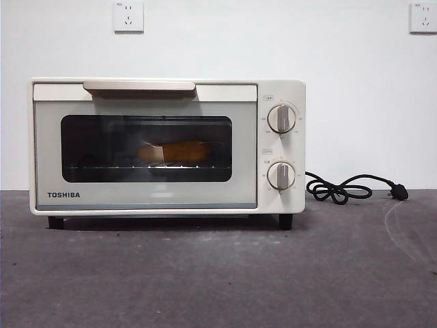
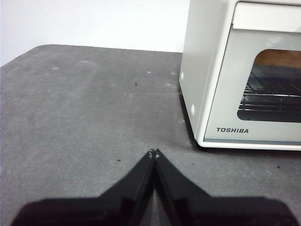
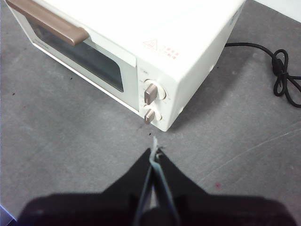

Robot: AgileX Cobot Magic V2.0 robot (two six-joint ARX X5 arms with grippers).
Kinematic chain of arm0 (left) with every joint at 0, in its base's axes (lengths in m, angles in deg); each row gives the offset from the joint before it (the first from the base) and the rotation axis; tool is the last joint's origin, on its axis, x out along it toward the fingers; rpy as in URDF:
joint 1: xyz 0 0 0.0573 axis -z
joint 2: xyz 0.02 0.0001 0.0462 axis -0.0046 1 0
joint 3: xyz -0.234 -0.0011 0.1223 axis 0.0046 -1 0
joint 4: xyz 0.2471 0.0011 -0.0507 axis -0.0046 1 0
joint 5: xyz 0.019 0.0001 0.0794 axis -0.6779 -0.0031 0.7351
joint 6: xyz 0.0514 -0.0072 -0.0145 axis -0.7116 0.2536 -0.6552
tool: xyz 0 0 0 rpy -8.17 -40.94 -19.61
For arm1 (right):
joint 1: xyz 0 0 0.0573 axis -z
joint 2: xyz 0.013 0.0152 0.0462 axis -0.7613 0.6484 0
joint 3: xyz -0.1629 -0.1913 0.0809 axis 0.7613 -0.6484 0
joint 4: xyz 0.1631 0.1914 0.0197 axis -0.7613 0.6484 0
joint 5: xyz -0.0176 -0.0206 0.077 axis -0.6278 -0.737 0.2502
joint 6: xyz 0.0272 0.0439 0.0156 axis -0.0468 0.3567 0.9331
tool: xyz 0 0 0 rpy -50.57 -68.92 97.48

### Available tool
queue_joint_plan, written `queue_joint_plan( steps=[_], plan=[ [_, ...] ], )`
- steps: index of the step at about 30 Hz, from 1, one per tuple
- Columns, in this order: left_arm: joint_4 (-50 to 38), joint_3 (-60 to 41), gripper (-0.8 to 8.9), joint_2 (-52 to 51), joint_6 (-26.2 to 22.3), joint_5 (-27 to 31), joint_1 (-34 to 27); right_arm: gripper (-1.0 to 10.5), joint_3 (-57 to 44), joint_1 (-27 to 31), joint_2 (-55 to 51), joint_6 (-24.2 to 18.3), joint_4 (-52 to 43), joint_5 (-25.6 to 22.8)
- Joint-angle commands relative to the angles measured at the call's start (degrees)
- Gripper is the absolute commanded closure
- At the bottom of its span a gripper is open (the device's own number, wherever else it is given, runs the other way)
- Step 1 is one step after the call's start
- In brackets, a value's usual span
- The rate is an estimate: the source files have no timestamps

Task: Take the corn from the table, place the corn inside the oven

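A white wall with two sockets, one above the oven and one at the far right, stands behind the dark grey table.

The left gripper hangs above bare table with its two black jaws pressed together, tips meeting, and nothing between them. Just beyond it stands the near front corner of the oven; the glass door and the wire rack behind it show from this side. The corn is well apart from this gripper, shut inside the oven, where only a dim orange glow shows at the top of the window.

The right gripper also hangs over the table with its jaws closed together and empty. It sits near the oven's knob side, and the two knobs face it just beyond its tips. A black power cord lies coiled on the table past the oven's far side.

In the front view neither arm shows. The oven stands on black feet with its door shut and the beige handle along the top edge. The corn lies on its side on the rack behind the dark glass, about mid-window. The cord's plug rests on the table to the right.
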Motion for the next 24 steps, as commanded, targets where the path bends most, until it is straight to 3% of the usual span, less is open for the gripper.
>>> queue_joint_plan(
  steps=[1, 19, 24],
  plan=[
    [-0.39, -0.33, 8.17, 0.13, 0.17, -0.26, 0.15, 9.6, -0.04, 0.00, 0.07, 0.57, -0.28, -0.04],
    [-0.37, -0.33, 8.17, 0.66, 0.17, -0.26, 0.15, 9.6, -0.02, -0.22, 0.07, 0.46, -0.35, 0.17],
    [-0.35, -0.33, 8.17, 0.66, 0.15, -0.26, 0.15, 9.5, -0.09, 0.90, -0.11, -4.09, -1.57, -3.65]
  ],
)
